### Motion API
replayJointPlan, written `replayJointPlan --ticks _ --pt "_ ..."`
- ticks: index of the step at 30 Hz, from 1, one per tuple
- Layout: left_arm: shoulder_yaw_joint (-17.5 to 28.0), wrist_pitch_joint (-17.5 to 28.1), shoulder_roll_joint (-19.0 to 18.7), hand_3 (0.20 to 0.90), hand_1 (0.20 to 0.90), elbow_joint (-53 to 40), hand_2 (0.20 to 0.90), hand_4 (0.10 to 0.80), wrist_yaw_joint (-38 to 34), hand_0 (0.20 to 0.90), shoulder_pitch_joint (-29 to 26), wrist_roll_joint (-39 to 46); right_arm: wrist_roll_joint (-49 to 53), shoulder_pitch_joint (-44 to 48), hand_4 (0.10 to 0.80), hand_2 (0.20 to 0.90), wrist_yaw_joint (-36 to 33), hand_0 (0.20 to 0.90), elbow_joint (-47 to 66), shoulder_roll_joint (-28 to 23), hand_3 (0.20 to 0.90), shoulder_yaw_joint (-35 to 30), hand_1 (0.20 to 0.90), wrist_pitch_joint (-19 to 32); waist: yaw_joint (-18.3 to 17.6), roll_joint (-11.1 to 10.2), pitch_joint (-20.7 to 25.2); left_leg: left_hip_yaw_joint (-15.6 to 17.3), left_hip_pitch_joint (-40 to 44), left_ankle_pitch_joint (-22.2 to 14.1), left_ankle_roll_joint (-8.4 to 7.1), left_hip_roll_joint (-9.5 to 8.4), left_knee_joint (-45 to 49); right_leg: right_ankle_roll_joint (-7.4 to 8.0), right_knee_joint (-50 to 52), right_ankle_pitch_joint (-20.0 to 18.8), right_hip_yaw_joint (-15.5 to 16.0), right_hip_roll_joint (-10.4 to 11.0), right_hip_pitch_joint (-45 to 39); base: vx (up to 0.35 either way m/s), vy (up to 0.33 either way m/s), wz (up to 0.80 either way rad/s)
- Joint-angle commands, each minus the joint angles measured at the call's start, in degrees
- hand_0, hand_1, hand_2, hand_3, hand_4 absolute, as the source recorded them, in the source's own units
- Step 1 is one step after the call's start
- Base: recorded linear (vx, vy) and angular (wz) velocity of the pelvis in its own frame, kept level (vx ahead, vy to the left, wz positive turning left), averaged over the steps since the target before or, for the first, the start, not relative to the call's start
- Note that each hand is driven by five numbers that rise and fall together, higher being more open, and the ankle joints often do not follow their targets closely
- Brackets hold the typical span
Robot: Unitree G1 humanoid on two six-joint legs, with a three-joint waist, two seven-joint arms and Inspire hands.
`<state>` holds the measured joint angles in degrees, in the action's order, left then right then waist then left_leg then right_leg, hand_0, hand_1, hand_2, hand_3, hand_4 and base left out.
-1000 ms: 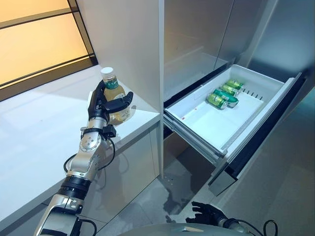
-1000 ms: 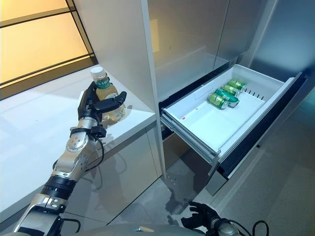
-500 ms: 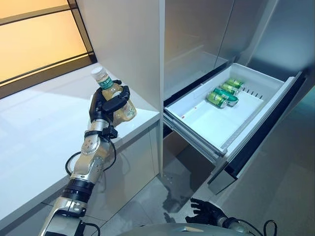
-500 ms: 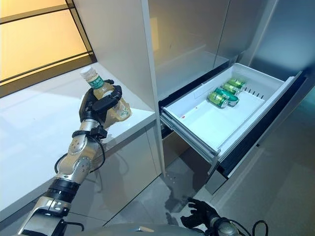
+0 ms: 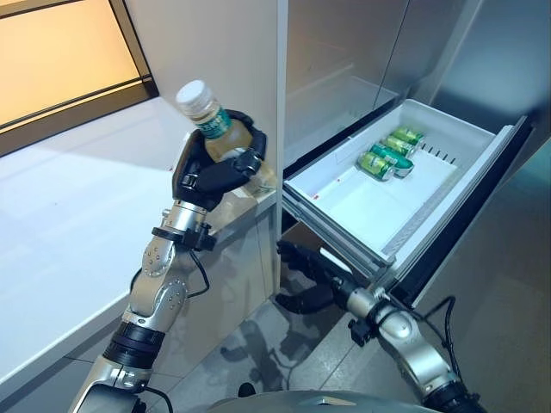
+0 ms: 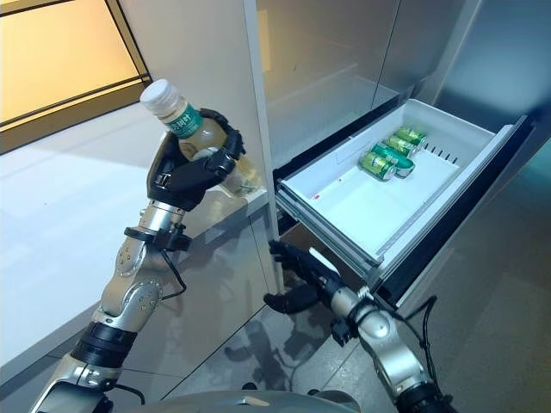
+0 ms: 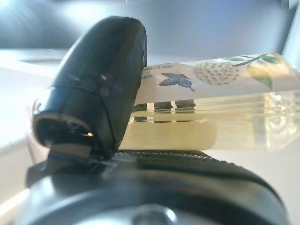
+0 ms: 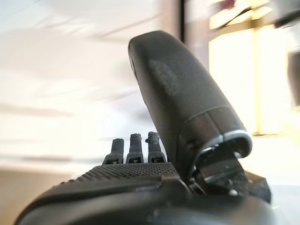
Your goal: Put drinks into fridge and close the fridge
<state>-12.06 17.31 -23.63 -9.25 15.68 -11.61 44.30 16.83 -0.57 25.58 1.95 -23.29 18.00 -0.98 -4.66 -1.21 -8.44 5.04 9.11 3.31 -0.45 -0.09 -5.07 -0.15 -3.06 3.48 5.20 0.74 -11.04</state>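
Left hand (image 5: 207, 172) grips bottle (image 5: 225, 144), tilted, cap up-left, above bench (image 5: 77, 224) edge; open drawer (image 5: 469, 142) lies to its right. Right hand (image 6: 297, 275) open, empty, below drawer.

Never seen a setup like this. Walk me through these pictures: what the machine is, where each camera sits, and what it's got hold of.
This is a humanoid robot with two silver-grey arms ending in dark hands. Two pictures come from cameras in its head, looking down. The other two come from cameras on its wrists, looking along each hand from very close.

The left hand is curled round a bottle of pale yellow drink with a white cap, held tilted in the air above the white counter. The left wrist view shows that same bottle lying across the palm.

The right hand holds nothing; its fingers are spread, below the front corner of the open fridge drawer. In the white drawer lie four green cans on their sides, towards the back.
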Motion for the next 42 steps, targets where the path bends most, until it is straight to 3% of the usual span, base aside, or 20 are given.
replayJointPlan --ticks 1,9,17,23,30,42 --pt "0.41 6.20 0.17 0.200 0.300 -6.52 0.300 0.100 8.12 0.300 -5.74 8.09 13.42 7.45 0.800 0.900 4.42 0.900 10.13 -0.72 0.900 -5.82 0.900 -1.30 0.15 1.27 3.68 -0.21 0.69 -7.44 1.32 -1.37 1.32 3.74 4.97 2.51 1.13 -1.28 4.22 -0.044 0.003 -0.04" --pt "-2.61 1.25 1.28 0.200 0.300 -8.22 0.300 0.100 11.96 0.300 -5.88 7.79 21.89 11.34 0.800 0.900 6.83 0.900 16.96 -1.36 0.900 -7.12 0.900 -6.27 0.07 1.14 4.32 0.35 0.07 -7.39 1.55 -1.39 1.70 3.69 4.62 1.74 0.66 -1.26 4.80 -0.060 -0.004 -0.03" --pt "-6.54 -0.25 1.26 0.200 0.300 -6.98 0.300 0.100 13.03 0.300 -7.08 5.02 27.64 13.04 0.800 0.900 8.33 0.900 17.40 -2.16 0.900 -5.25 0.900 -9.53 -0.06 0.87 4.61 0.53 -0.18 -7.14 1.55 -1.37 1.73 3.55 4.30 1.09 0.46 -1.43 5.01 -0.033 -0.003 0.01" --pt "-8.09 0.37 -0.07 0.200 0.300 -5.11 0.300 0.100 10.48 0.300 -8.10 1.09 26.96 14.70 0.800 0.900 8.58 0.900 18.26 -3.81 0.900 -4.18 0.900 -7.11 0.08 0.61 4.69 0.29 -0.40 -6.99 1.55 -1.45 1.59 3.52 3.84 0.80 0.41 -1.45 5.03 -0.010 -0.004 0.01" --pt "-6.80 0.99 -0.94 0.200 0.300 -3.43 0.300 0.100 11.46 0.300 -7.35 0.42 26.31 16.44 0.800 0.900 3.49 0.900 18.18 -5.43 0.900 -7.92 0.900 -3.72 0.11 0.52 4.86 0.24 -0.57 -7.04 1.47 -1.44 1.64 3.50 3.75 0.59 0.35 -1.49 5.22 0.000 0.000 0.00" --pt "-3.52 0.59 -1.52 0.200 0.300 -5.42 0.300 0.100 12.05 0.300 -5.24 0.73 27.01 15.73 0.800 0.900 -2.09 0.900 17.28 -7.17 0.900 -13.86 0.900 -5.38 0.19 0.38 4.90 0.15 -0.64 -7.19 1.48 -1.49 1.59 3.38 3.81 0.63 0.75 -1.41 5.31 0.000 0.000 0.00"
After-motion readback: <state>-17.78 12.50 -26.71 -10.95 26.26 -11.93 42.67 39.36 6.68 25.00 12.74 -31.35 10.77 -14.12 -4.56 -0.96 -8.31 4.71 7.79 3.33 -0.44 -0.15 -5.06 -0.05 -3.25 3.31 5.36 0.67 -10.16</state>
